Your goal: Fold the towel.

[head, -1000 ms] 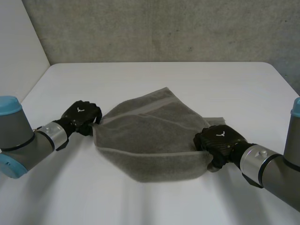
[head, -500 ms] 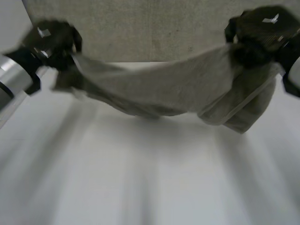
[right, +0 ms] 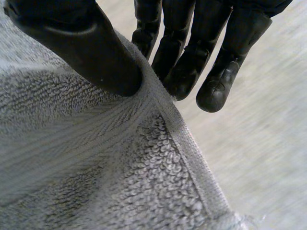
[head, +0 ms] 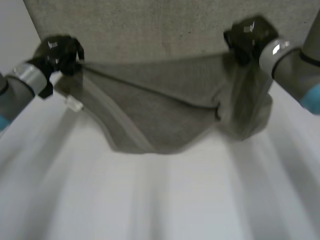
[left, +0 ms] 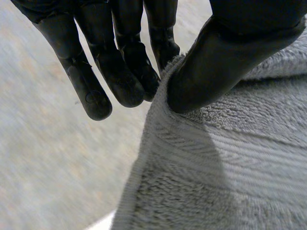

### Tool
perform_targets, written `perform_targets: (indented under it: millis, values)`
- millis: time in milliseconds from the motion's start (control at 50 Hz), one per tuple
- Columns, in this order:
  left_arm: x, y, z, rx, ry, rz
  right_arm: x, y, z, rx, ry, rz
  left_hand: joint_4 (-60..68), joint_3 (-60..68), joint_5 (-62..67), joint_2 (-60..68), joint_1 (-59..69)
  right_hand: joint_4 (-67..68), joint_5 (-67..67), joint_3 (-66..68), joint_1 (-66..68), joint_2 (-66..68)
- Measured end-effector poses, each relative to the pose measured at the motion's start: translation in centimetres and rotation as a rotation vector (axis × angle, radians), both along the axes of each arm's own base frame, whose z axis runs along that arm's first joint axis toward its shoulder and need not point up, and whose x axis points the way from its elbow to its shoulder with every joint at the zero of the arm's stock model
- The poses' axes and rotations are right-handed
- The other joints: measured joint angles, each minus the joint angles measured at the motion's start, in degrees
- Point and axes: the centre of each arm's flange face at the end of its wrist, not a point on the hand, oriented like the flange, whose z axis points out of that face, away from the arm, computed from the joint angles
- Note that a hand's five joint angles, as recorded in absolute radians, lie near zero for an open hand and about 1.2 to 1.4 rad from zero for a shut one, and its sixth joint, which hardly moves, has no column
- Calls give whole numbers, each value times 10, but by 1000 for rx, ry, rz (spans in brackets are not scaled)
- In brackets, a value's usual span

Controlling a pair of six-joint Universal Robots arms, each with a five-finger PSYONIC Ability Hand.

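While the soft grey towel [head: 160,115] is held up in the air above the white table [head: 165,205], it is stretched between two black hands. In the head view, the left hand [head: 57,52] is seen at about ten o'clock from the towel's middle, and the right hand [head: 247,35] at about two o'clock. The towel is gripped near a top end by each hand. It sags in the middle, and its lowest part hangs at six o'clock, close over the table. Whether it touches the table cannot be told. A bunched part hangs down under the right hand.

In the left wrist view, the towel's edge is pinched between the thumb and the nearly straight fingers [left: 120,76] of the left hand. In the right wrist view, the edge is pinched the same way by the right hand's thumb and fingers [right: 216,81]. A rough grey wall [head: 150,25] is seen behind, at twelve o'clock.
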Motion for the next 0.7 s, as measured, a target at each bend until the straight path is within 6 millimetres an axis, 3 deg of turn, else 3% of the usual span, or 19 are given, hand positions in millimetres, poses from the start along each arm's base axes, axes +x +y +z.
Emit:
perform_targets:
  millis: [60, 140, 200, 260, 360, 420, 440, 520, 640, 700]
  values:
    - [-7, -10, 38, -107, 26, 40, 7, -11, 35, -154, -85, -10, 0, 0, 1, 0, 0, 0, 0, 0, 0, 0]
    - [-8, -4, 105, -283, 112, 83, 6, -10, 84, -314, -238, -3, 0, 1, 3, 1, 0, 0, 0, 0, 0, 0]
    - [-7, 5, 134, -364, 168, 88, 5, -7, 95, -328, -295, 23, 0, 1, 5, 1, 0, 0, 0, 0, 0, 0]
    - [-6, 11, 141, -391, 202, 83, 6, -4, 80, -261, -283, 60, 0, 1, 6, 1, 0, 0, 3, 0, 0, 0]
    - [-8, 15, 104, -306, 193, 70, 11, 8, 24, -88, -153, 115, 0, 1, 6, 1, 0, 0, 3, 0, 0, 0]
    - [-9, 20, 57, -183, 154, 51, 8, 21, -20, 19, -30, 134, 0, 1, 6, 2, 0, 0, 3, 0, 0, 0]
    - [-9, 21, 49, -161, 145, 46, 7, 23, -26, 34, -12, 135, 0, 1, 6, 2, 0, 0, 3, 0, 0, 0]
    - [-5, 39, -14, 6, 56, 17, -1, 42, -68, 138, 91, 144, 0, 1, 6, 2, 0, 0, 3, 0, 0, 0]
    - [13, 66, -69, 136, -76, 10, -14, 63, -98, 232, 137, 141, 0, 1, 6, 2, 0, 0, 3, 0, 0, 0]
    - [21, 77, -79, 149, -134, 18, -22, 71, -102, 249, 134, 135, 0, 2, 6, 2, 0, 0, 3, 0, 0, 0]
